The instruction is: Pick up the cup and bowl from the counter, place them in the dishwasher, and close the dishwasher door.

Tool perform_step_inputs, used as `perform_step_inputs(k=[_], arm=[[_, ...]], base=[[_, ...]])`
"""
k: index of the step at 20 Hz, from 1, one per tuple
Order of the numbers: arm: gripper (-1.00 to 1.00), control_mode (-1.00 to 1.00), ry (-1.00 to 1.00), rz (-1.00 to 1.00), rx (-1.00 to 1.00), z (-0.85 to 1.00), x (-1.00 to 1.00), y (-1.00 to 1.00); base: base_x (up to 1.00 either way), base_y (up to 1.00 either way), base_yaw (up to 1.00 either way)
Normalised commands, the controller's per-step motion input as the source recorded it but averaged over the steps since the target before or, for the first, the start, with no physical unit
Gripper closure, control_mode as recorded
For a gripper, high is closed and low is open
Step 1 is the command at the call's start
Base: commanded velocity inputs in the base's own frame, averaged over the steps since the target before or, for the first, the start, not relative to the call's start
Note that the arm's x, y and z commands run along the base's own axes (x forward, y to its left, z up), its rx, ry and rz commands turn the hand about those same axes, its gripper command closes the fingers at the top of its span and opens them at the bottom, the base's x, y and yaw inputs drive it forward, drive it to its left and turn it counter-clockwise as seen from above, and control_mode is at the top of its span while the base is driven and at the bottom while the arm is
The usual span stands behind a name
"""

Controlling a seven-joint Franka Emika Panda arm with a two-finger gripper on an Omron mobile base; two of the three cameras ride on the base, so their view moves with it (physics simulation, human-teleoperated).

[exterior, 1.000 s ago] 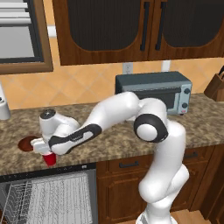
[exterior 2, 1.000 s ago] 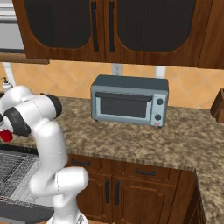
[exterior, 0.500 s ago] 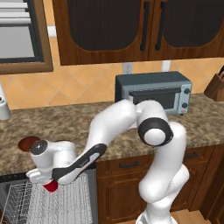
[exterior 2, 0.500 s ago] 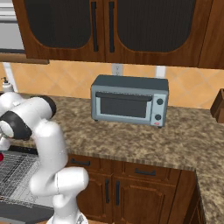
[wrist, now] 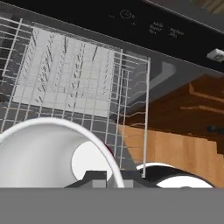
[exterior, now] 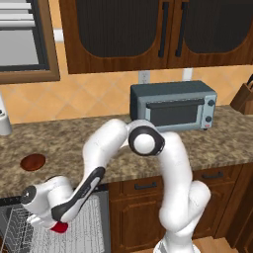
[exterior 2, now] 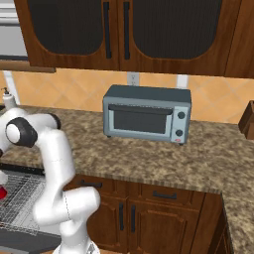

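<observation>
My gripper [exterior: 55,223] is shut on the red cup [exterior: 61,228], low at the left over the open dishwasher's white wire rack [exterior: 91,225]. From the right base camera the cup [exterior 2: 2,192] shows as a red spot at the left edge, above the rack [exterior 2: 22,196]. Through the hand camera a white round part of my own arm lies close in front, with the rack [wrist: 65,74] and the black control strip [wrist: 144,26] beyond. The dark reddish-brown bowl [exterior: 33,161] lies flat on the granite counter [exterior: 64,143] at the left. The grey door [exterior 2: 25,241] lies folded down.
A grey-blue toaster oven [exterior: 173,105] stands at the back of the counter. A white dispenser bottle [exterior: 4,120] is at the far left and a knife block [exterior: 244,97] at the far right. Dark wooden cabinet fronts [exterior: 148,212] flank the dishwasher.
The arm has swung the cup off the counter and down to the left, over the dishwasher rack. The bowl has stayed on the counter.
</observation>
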Motion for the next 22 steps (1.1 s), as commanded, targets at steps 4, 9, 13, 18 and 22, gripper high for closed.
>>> perform_step_inputs(k=[4, 9, 13, 18, 22], arm=[[1.0, -1.0, 0.03, -0.03, -0.19, -0.54, 0.0, 0.25], [1.0, -1.0, 0.01, 0.0, -0.19, -0.61, 0.33, 0.13], [1.0, -1.0, 0.0, 0.0, -0.15, -0.6, 0.33, 0.1], [1.0, -1.0, 0.0, 0.0, 0.0, -0.4, 0.39, 0.03], [1.0, -1.0, 0.0, 0.0, 0.0, -0.28, 0.43, 0.01]], base=[[0.0, 0.0, 0.0], [0.0, 0.0, 0.0], [0.0, 0.0, 0.0], [0.0, 0.0, 0.0], [0.0, 0.0, 0.0]])
